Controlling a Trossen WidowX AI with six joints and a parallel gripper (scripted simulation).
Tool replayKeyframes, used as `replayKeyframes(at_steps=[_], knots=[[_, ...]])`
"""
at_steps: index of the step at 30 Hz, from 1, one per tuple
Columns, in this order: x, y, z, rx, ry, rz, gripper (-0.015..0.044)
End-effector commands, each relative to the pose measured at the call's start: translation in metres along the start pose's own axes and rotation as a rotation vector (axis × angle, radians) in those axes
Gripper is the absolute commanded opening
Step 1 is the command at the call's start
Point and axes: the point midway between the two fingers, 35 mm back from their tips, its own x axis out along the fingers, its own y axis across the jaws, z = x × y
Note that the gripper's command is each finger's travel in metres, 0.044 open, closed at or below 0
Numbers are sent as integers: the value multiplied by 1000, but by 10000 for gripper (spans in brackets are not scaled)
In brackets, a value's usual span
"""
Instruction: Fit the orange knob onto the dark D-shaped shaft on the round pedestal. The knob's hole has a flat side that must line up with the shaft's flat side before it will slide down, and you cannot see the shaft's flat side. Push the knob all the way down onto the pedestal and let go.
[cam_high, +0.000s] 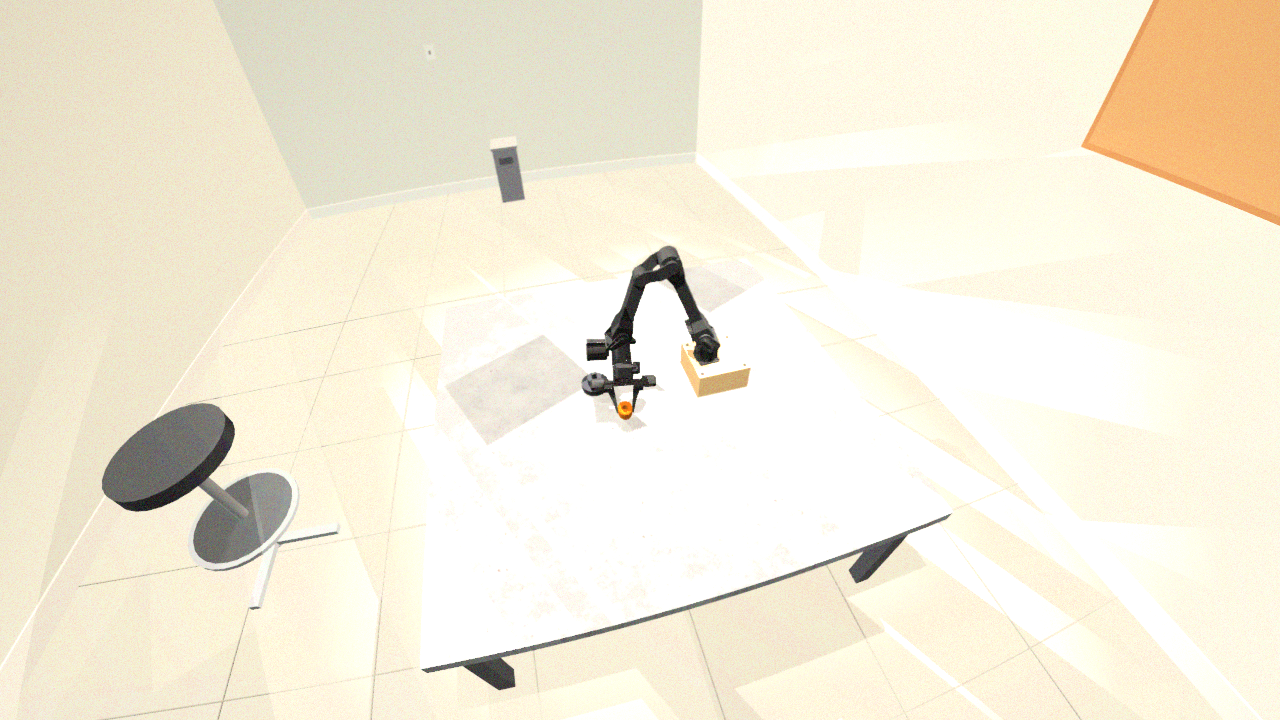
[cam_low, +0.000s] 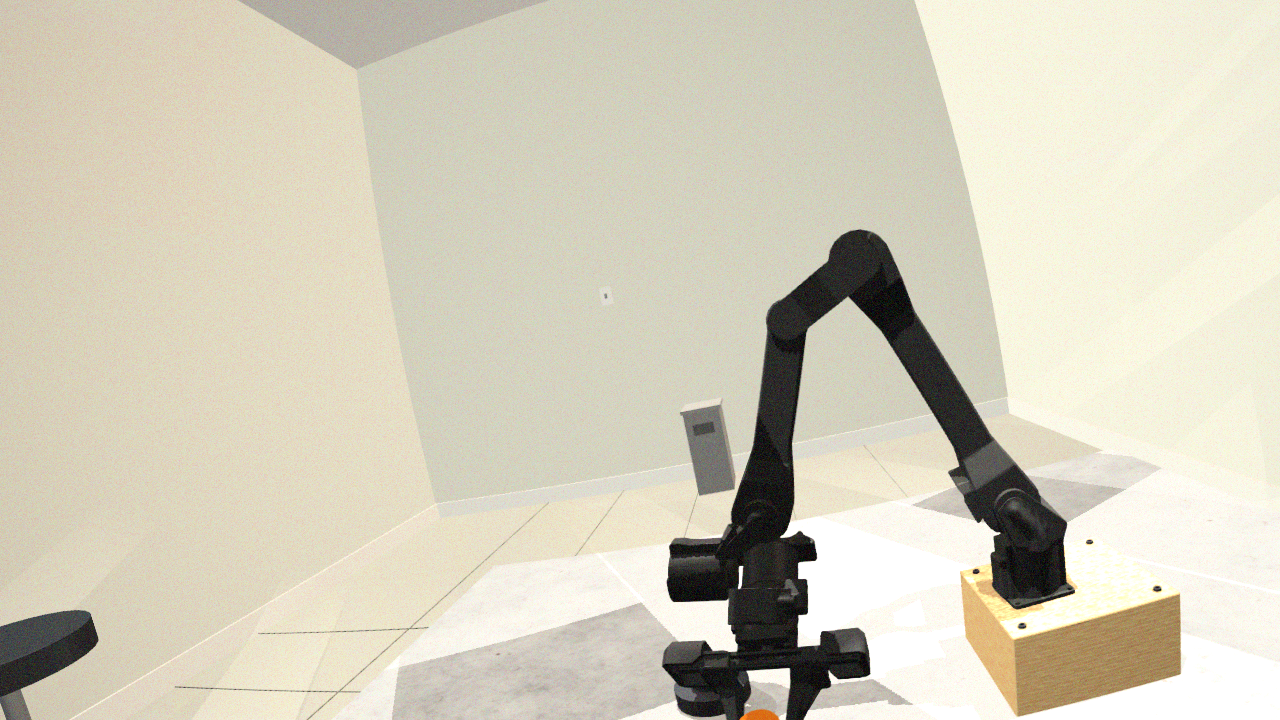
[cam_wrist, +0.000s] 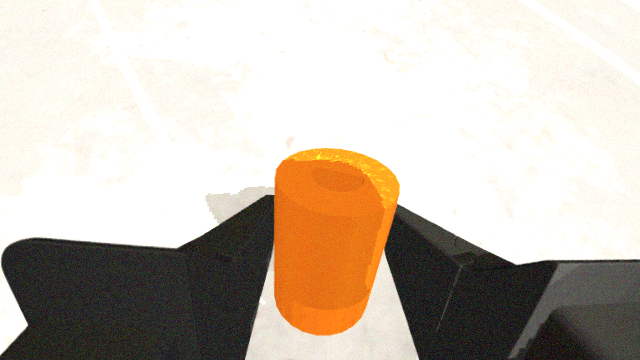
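Note:
The orange knob (cam_high: 624, 410) (cam_low: 759, 715) (cam_wrist: 325, 250) is between the fingers of my gripper (cam_high: 625, 408) (cam_wrist: 329, 209), which is shut on it. The wrist view shows its end face with a hole that has one straight edge. The knob is off the table, to the front right of the round dark pedestal (cam_high: 587, 387) (cam_low: 705, 702) in the top view. The pedestal stands on the table and its short shaft points up; the arm partly covers it in the exterior view, and it is not in the wrist view. The shaft's flat side cannot be made out.
The arm's wooden base block (cam_high: 721, 382) (cam_low: 1096, 667) stands on the white table (cam_high: 680, 537) to the right of the pedestal. A dark stool (cam_high: 170, 456) (cam_low: 44, 649) stands on the floor at the left. A grey box (cam_high: 509, 177) (cam_low: 712, 461) stands by the far wall.

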Motion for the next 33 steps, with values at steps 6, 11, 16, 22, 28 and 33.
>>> replayKeyframes(at_steps=[6, 11, 16, 22, 28, 33], knots=[[-5, 1, -10, 3, -169, 1, 180], [-6, 1, -8, 3, -113, 1, 180], [-9, 1, -10, 3, -111, 1, 180], [-7, 2, -8, 5, -119, 3, 260], [-7, 2, -8, 5, -119, 3, 260], [-7, 2, -8, 5, -119, 3, 260]])
